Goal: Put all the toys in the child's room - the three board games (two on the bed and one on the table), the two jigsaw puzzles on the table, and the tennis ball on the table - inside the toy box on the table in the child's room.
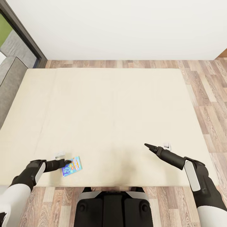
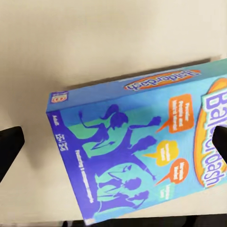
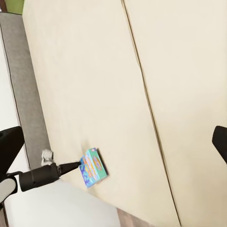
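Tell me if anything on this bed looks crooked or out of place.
Only mildly: the blue cardboard board game box lies askew near the front edge of the cream bed, by the left gripper. Nothing looks spilled or damaged.

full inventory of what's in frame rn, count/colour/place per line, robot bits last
board game box: 1, blue and teal with orange speech bubbles, lying flat on the bed near its front edge, at the left gripper's tip.
bed: 1, cream, spans most of the head view; a seam runs along it in the right wrist view.
floor: wood planks, right of the bed and in front of it.
wall: white, behind the bed.
grey furniture: 1, left of the bed; what it is, cannot tell.
left gripper: 1, black, jaws open with the box between them in its wrist view.
right gripper: 1, black, over the bed's right front part, jaws open, holding nothing.
robot base: 1, dark, at the bed's front edge.
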Tool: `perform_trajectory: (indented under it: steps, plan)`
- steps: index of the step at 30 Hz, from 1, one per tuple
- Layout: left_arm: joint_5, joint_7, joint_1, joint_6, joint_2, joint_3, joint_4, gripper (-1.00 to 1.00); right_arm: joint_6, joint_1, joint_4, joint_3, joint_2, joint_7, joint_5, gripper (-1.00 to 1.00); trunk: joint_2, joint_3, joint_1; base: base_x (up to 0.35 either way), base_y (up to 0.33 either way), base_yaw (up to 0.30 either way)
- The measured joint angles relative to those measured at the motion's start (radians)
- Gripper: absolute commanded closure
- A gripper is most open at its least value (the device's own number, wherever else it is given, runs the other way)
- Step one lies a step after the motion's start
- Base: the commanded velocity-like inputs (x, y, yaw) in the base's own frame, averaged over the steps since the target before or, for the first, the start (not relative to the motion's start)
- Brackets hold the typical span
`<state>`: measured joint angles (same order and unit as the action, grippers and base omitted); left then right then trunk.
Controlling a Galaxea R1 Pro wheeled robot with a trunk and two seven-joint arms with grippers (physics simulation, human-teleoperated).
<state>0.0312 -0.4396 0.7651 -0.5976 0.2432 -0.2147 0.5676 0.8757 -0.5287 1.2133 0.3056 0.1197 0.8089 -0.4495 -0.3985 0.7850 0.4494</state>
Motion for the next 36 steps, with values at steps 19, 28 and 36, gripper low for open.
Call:
perform_trajectory:
  steps: [19, 28, 36]
  plan:
    - [0.000, 0.057, 0.000, 0.000, -0.003, 0.000, -0.038, -1.00, 0.000, 0.000, -0.001, 0.000, 0.000, 0.001, 0.001, -1.00, 0.000, 0.000, 0.000, 0.000, 0.000, 0.000]
    - [-0.001, 0.057, 0.000, 0.008, -0.004, 0.001, -0.039, -1.00, 0.000, 0.000, 0.000, 0.000, 0.000, 0.001, 0.000, -1.00, 0.000, 0.000, 0.000, 0.000, 0.000, 0.000]
    - [-0.003, 0.056, 0.000, 0.023, -0.023, 0.003, -0.039, -1.00, 0.000, 0.000, 0.000, 0.000, 0.000, 0.001, 0.001, -1.00, 0.000, 0.000, 0.000, 0.000, 0.000, 0.000]
